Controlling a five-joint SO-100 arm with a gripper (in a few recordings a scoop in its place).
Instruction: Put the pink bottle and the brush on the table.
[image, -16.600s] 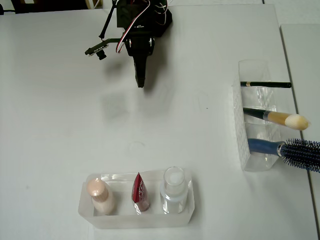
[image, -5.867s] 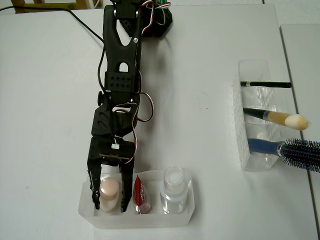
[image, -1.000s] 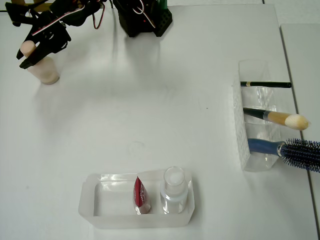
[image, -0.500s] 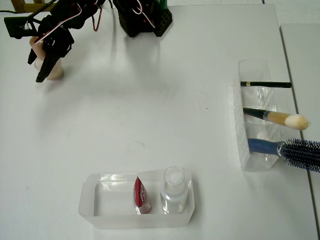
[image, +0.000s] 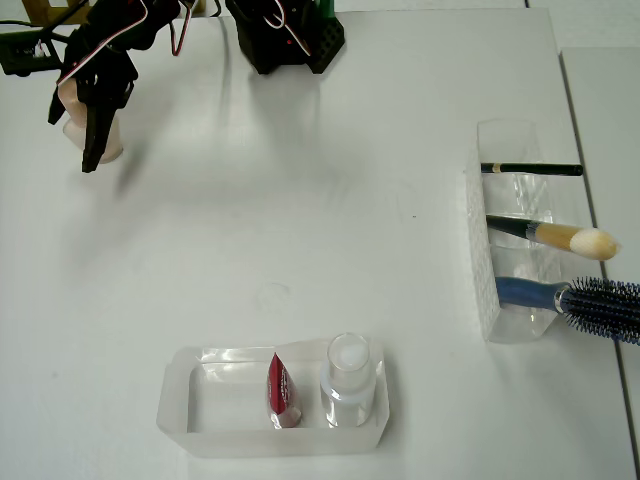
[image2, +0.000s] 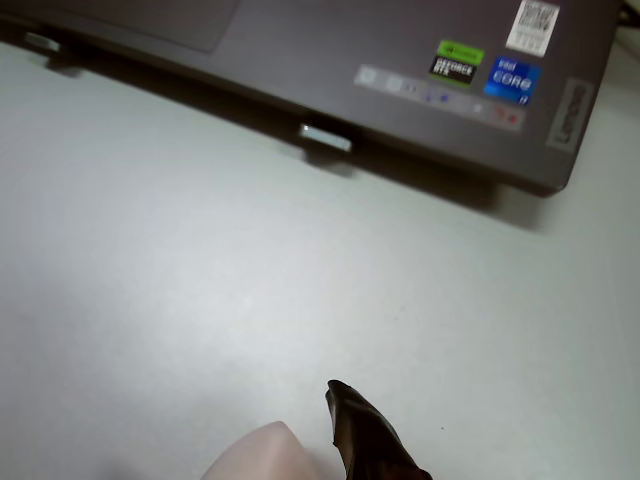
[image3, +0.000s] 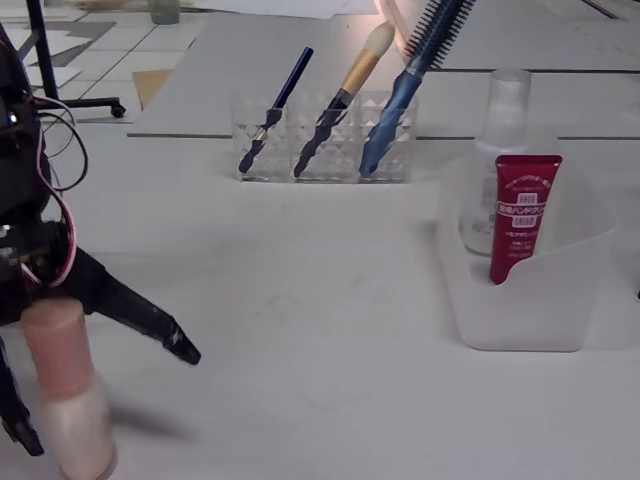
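Bottle set down at the near left corner; the brush waits across the table.

The pink bottle (image: 88, 140) stands upright on the table (image: 300, 240), between the spread fingers of the gripper (image3: 95, 385), which are opened wide with neither pad pressing it, so I judge it released. In the overhead view the brush (image: 553, 236) lies well apart to the right, in the middle slot of the clear holder (image: 483, 250), handle down in the slot and bristles leaning out past its right side. The arm must cross the whole table rightward and meet the handle across that slanting axis.
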